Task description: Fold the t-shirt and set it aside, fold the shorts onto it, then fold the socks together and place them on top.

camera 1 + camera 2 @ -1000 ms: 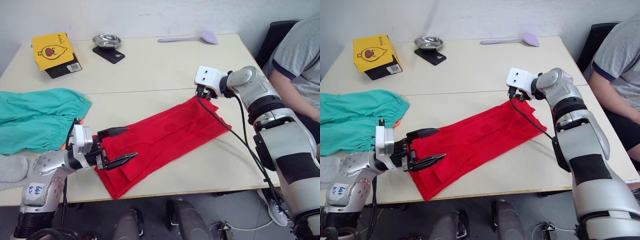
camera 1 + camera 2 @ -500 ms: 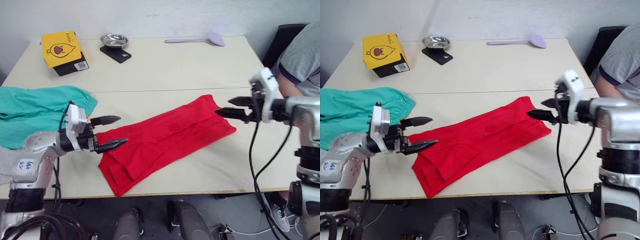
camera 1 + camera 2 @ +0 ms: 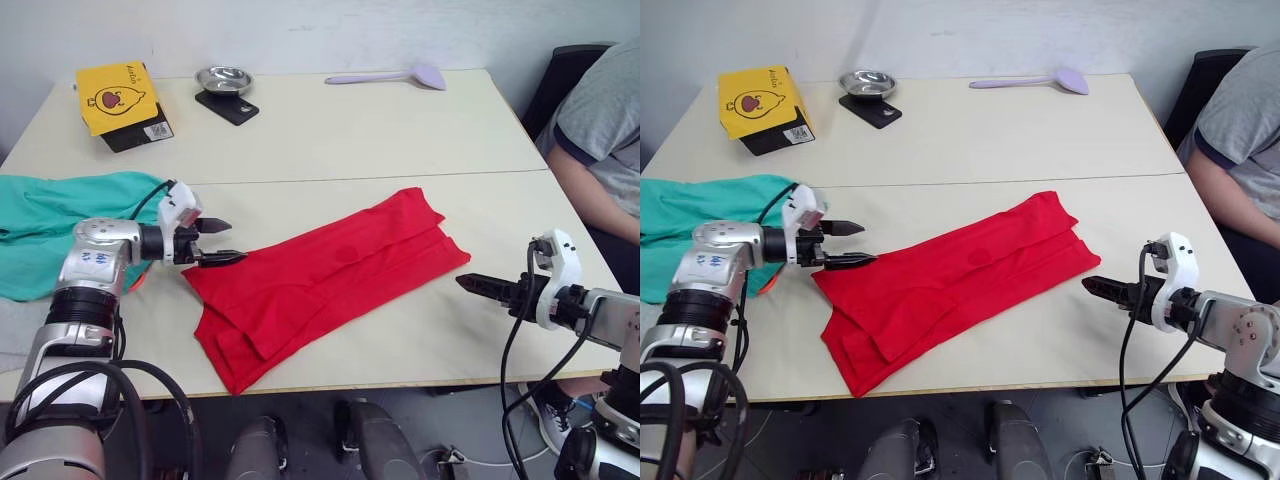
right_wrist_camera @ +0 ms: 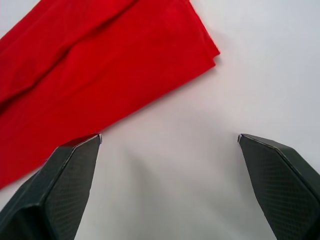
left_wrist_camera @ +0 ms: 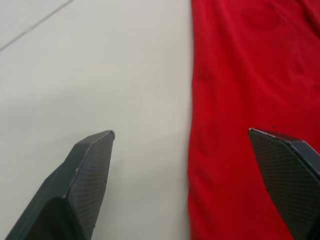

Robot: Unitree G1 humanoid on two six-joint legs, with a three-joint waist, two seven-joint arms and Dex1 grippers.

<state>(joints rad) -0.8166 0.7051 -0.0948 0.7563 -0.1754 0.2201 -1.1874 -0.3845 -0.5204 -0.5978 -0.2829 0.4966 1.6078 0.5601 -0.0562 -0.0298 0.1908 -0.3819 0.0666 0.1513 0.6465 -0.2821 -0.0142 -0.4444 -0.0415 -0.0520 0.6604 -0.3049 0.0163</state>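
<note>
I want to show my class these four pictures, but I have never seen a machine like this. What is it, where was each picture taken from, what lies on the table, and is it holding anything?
It is a two-armed humanoid robot. Two pictures come from the cameras on its head, looking down over the table; the other two come from cameras on its wrists, looking along the black fingers.

The left gripper hangs open at one end of the t-shirt, a long red folded strip. The right gripper, also open, points at the shirt's other end from a gap away. Neither holds anything.

The teal-green shorts lie at the robot's left. At the far edge are a yellow box, a small metal bowl on a dark flat object, and a lilac spoon. A person sits at the right.
</note>
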